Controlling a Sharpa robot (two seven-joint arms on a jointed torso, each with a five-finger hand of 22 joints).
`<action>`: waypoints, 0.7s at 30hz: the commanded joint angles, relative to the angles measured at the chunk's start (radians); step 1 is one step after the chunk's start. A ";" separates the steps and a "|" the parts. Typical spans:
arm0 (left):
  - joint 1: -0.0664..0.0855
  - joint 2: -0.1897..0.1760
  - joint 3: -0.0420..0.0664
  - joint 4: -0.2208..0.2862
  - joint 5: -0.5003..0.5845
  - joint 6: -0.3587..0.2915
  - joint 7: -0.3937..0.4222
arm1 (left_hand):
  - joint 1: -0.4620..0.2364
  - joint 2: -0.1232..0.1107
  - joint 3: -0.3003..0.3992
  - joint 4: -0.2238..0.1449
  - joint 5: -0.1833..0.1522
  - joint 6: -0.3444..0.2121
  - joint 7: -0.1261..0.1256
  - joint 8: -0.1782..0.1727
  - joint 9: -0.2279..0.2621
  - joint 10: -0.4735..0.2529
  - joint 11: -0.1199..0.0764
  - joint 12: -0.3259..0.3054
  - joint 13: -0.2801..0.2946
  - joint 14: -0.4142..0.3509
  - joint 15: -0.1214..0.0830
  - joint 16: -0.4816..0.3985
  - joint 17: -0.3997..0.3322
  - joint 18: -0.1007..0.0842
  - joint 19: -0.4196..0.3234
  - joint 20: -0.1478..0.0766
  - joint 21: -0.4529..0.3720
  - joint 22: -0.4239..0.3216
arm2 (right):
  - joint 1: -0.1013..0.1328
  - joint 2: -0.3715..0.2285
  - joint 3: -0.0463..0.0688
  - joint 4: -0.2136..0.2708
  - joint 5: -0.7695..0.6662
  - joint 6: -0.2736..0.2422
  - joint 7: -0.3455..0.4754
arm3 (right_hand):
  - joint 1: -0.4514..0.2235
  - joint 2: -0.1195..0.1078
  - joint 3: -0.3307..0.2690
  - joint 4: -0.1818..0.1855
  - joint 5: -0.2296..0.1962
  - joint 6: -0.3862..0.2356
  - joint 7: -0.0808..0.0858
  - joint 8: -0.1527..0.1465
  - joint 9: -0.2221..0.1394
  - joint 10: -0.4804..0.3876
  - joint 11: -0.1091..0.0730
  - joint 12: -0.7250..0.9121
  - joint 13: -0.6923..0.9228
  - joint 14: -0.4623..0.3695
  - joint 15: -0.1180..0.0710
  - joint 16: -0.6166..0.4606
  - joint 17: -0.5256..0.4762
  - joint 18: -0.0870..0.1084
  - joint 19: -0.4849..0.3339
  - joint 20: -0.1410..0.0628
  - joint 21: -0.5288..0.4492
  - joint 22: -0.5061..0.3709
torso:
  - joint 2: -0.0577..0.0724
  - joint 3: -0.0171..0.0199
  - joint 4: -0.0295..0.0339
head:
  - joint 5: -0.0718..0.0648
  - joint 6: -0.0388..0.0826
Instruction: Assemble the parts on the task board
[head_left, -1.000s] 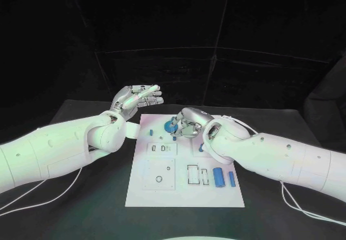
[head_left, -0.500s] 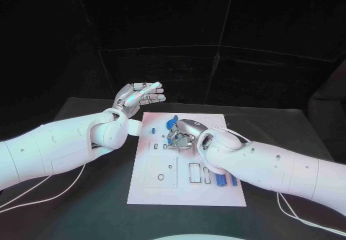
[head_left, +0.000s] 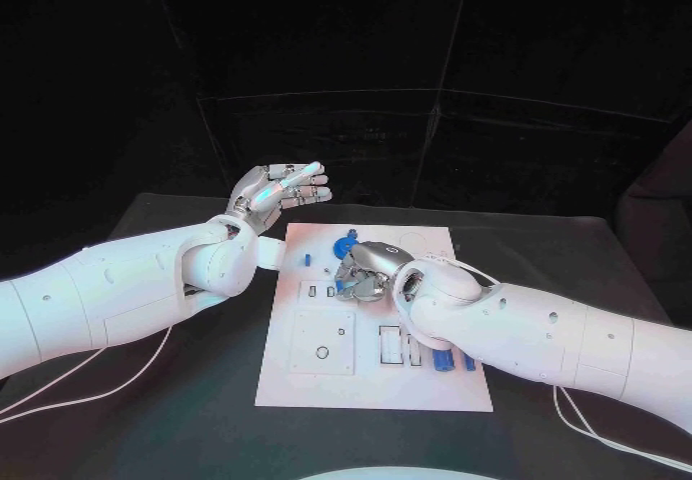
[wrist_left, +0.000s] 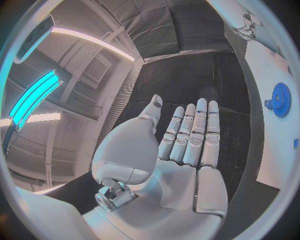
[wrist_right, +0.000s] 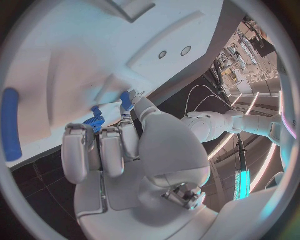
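Observation:
The white task board lies mid-table. A blue gear stands near its far edge and also shows as the gear in the left wrist view. My right hand hovers above the board just nearer than the gear, fingers curled in. In the right wrist view a small blue part sits at its thumb tip and a ribbed blue piece peeks behind its fingers; whether either is gripped is unclear. My left hand is raised beyond the board's far left corner, flat and holding nothing.
Two blue cylinders lie side by side at the board's near right, one seen as a blue cylinder in the right wrist view. Small blue pieces stand left of my right hand. Black table surrounds the board.
My right hand has drawn back from the blue gear toward me along the board, uncovering the gear. My left hand stays raised and flat.

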 joint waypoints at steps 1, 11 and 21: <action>0.002 0.001 0.001 0.001 0.007 0.009 0.007 | 0.004 0.010 0.001 -0.008 0.005 0.003 0.018 -0.004 -0.001 0.005 0.002 -0.005 -0.001 0.009 0.001 -0.003 -0.001 0.006 0.008 0.000 -0.006 -0.001 | 0.001 0.002 0.000 -0.002 -0.013 0.023 -0.007 | -0.007 0.000 0.027 0.023 0.003 0.023 -0.016 0.006 0.002 -0.003 -0.003 -0.001 0.048 0.077 -0.007 -0.003 0.124 -0.015 0.005 -0.004 0.005 0.140 | 0.001 0.0005 0.0003 | 0.001 -0.001; 0.002 0.001 0.001 0.000 0.007 0.010 0.006 | 0.005 0.011 0.001 -0.009 0.005 0.004 0.017 -0.004 -0.001 0.006 0.001 -0.005 -0.001 0.010 0.001 -0.003 -0.001 0.006 0.010 -0.001 -0.007 -0.001 | 0.001 0.005 0.000 -0.014 -0.014 0.051 -0.019 | -0.020 -0.010 0.030 0.027 -0.007 0.016 -0.014 0.000 -0.001 -0.005 -0.001 -0.005 0.045 0.077 -0.005 -0.003 0.124 -0.015 0.003 -0.003 0.004 0.138 | 0.001 0.0007 -0.0006 | 0.000 -0.005; 0.002 0.002 0.001 -0.001 0.007 0.012 0.005 | 0.005 0.011 0.001 -0.009 0.005 0.004 0.017 -0.004 -0.001 0.006 0.001 -0.005 -0.001 0.010 0.001 -0.003 -0.001 0.006 0.010 -0.001 -0.007 -0.001 | 0.001 0.007 0.000 -0.016 -0.017 0.093 -0.027 | -0.045 -0.038 0.025 0.035 -0.015 -0.005 -0.004 -0.014 -0.005 -0.014 0.006 -0.016 0.036 0.076 0.001 -0.006 0.120 -0.014 -0.001 0.002 0.001 0.133 | 0.001 0.0008 -0.0002 | -0.002 -0.007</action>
